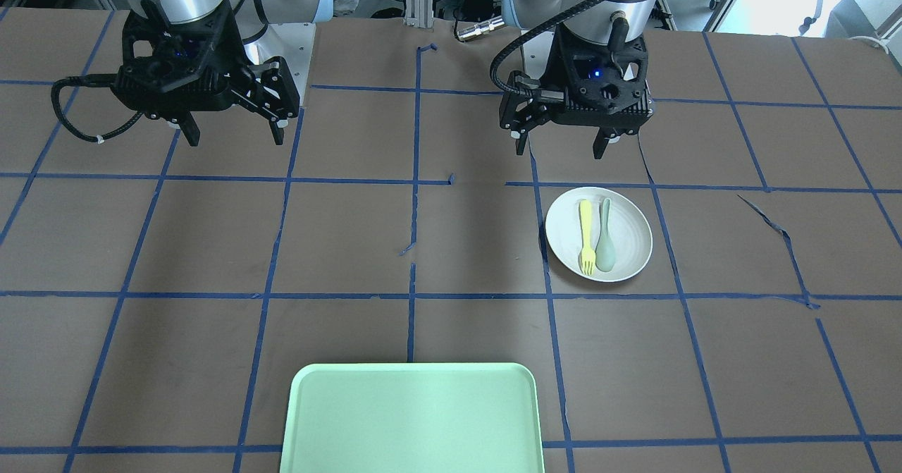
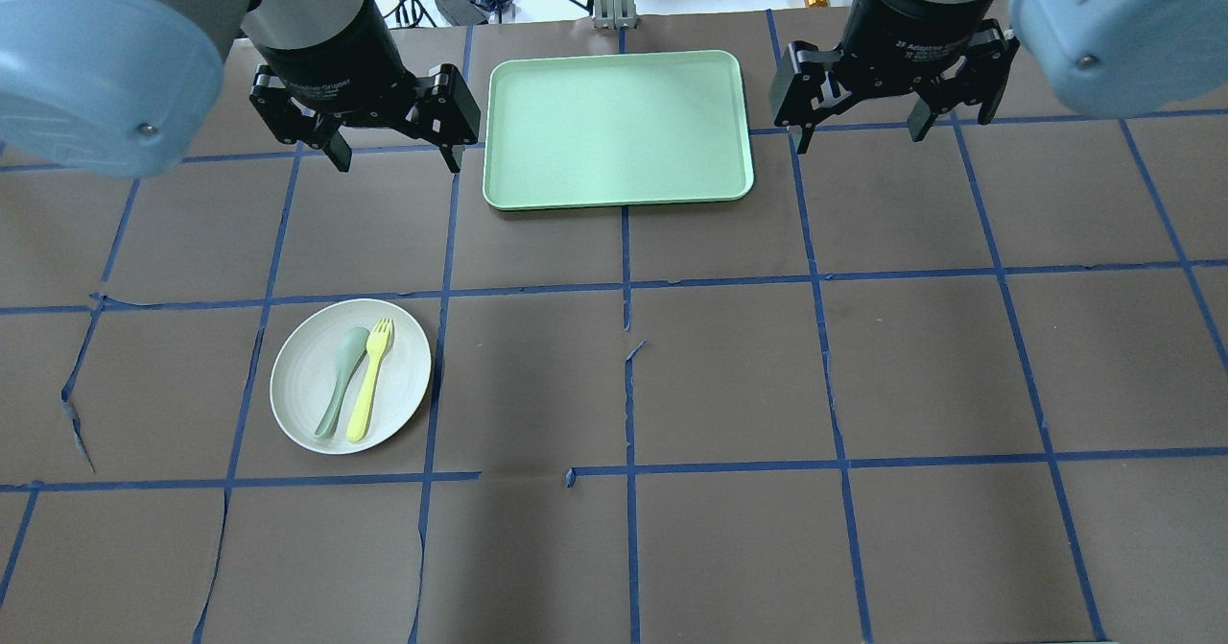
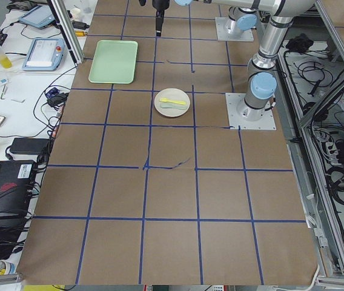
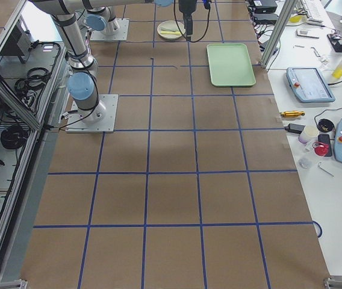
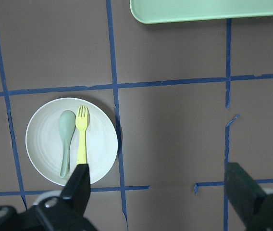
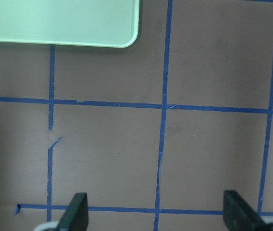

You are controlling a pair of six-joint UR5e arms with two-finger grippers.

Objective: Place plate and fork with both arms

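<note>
The off-white plate (image 2: 309, 414) lies on the table on my left side, on the right in the front view (image 1: 631, 247) and on the left in the left wrist view (image 5: 40, 149). On it lie the pale-yellow fork (image 2: 370, 378) (image 1: 585, 236) (image 5: 81, 134) and a grey-green spoon (image 2: 341, 381) (image 5: 66, 139), side by side. My left gripper (image 2: 391, 159) (image 1: 561, 152) hangs open and empty high above the table, near the plate. My right gripper (image 2: 859, 135) (image 1: 234, 134) hangs open and empty over bare table on the other side.
A mint-green rectangular tray (image 2: 617, 129) (image 1: 412, 420) lies at the table's far middle edge, between the two grippers in the overhead view. Blue tape lines grid the brown table cover, with small tears (image 2: 75, 414) left of the plate.
</note>
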